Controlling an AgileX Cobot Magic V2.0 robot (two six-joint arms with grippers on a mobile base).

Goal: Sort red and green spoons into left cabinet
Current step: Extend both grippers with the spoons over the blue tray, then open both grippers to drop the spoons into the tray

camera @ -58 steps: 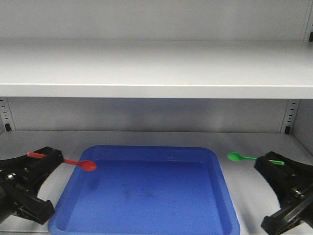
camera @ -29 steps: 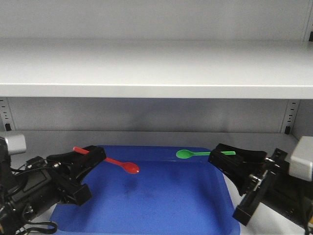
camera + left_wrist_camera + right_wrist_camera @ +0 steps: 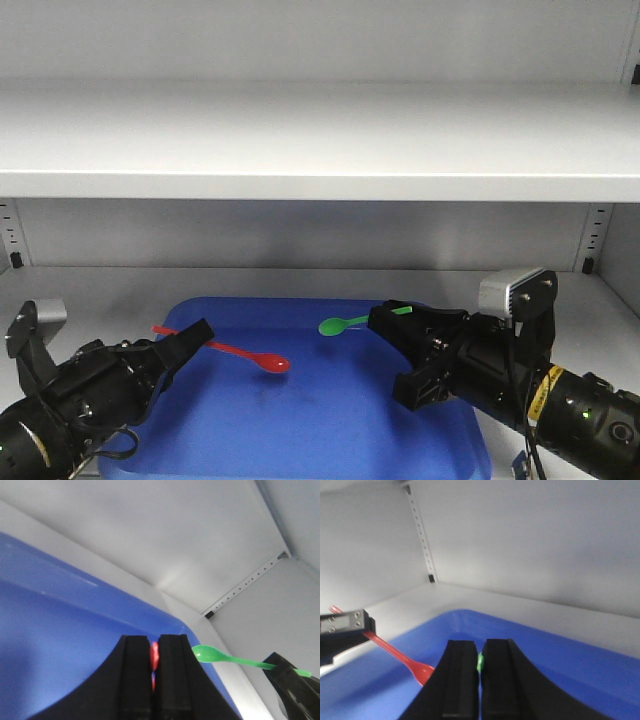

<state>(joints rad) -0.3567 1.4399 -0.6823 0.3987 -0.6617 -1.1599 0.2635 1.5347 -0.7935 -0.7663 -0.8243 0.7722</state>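
My left gripper (image 3: 192,337) is shut on the handle of the red spoon (image 3: 245,354), whose bowl hangs over the blue tray (image 3: 300,430) in the grey cabinet. In the left wrist view a red sliver (image 3: 154,656) shows between the closed fingers of my left gripper (image 3: 154,645). My right gripper (image 3: 388,318) is shut on the green spoon (image 3: 340,324), held above the tray's back middle. In the right wrist view a green sliver (image 3: 480,662) shows between the fingers of my right gripper (image 3: 480,650), and the red spoon (image 3: 402,658) points in from the left. The green spoon (image 3: 220,656) also shows in the left wrist view.
The upper cabinet shelf (image 3: 320,140) overhangs both arms. Slotted side rails (image 3: 597,235) stand at the back corners, and one (image 3: 245,586) shows in the left wrist view. The cabinet floor (image 3: 90,290) surrounds the tray.
Both arms have reached further into the cabinet over the tray. The green spoon moved left and the red spoon stayed over the tray's left half, a little lower.
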